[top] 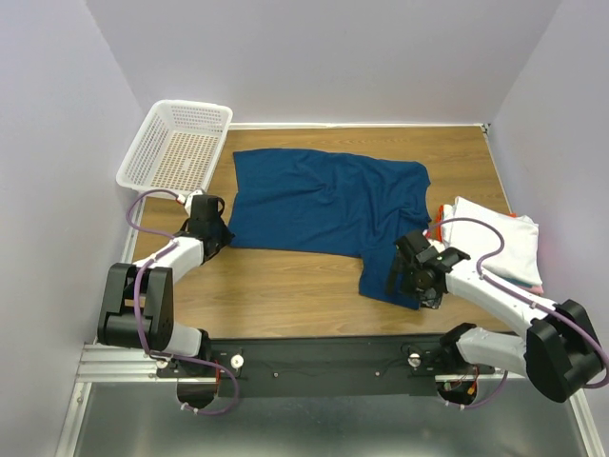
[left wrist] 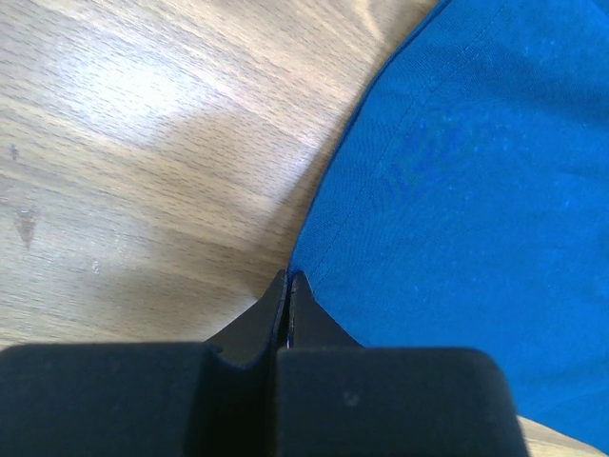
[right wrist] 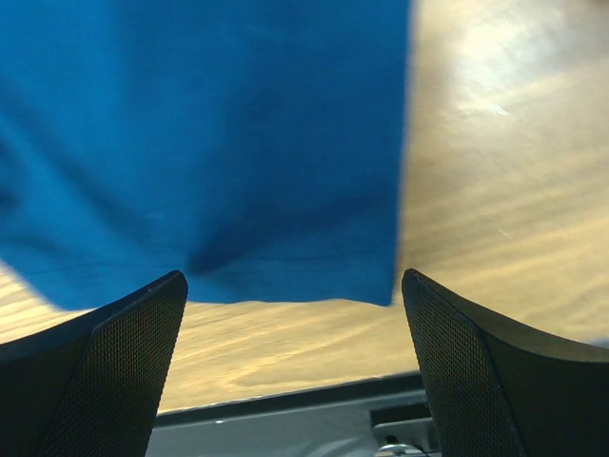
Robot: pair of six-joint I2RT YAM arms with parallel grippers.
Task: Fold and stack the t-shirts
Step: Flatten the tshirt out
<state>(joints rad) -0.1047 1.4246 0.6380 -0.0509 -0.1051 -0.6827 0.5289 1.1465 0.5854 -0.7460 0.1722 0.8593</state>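
Currently teal-blue tee [top: 324,200] spread flat, centre. Left gripper [left wrist: 287,282] fully closed, tips at tee's 9 o'clock hem; fabric pinched or not, cannot tell. Right gripper [right wrist: 293,278] jaws wide over tee's 5 o'clock corner. Folded white tee [top: 495,238] at 3 o'clock.

Basket [top: 143,143] left of tee [top: 324,200]; stack [top: 495,238] right

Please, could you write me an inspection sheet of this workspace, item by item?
Surface: wooden table, some glare patches.
Job's things: blue tee spread out, slightly wrinkled, no print showing; folded stack at the right, white on top.
Clutter: white mesh basket at the far left corner, nothing seen inside.
Grippers: left gripper shut at the tee's left hem, hold on cloth unclear; right gripper open over the tee's near right corner.
Cables: purple cable loops off each arm.
Surroundings: pale walls on three sides.
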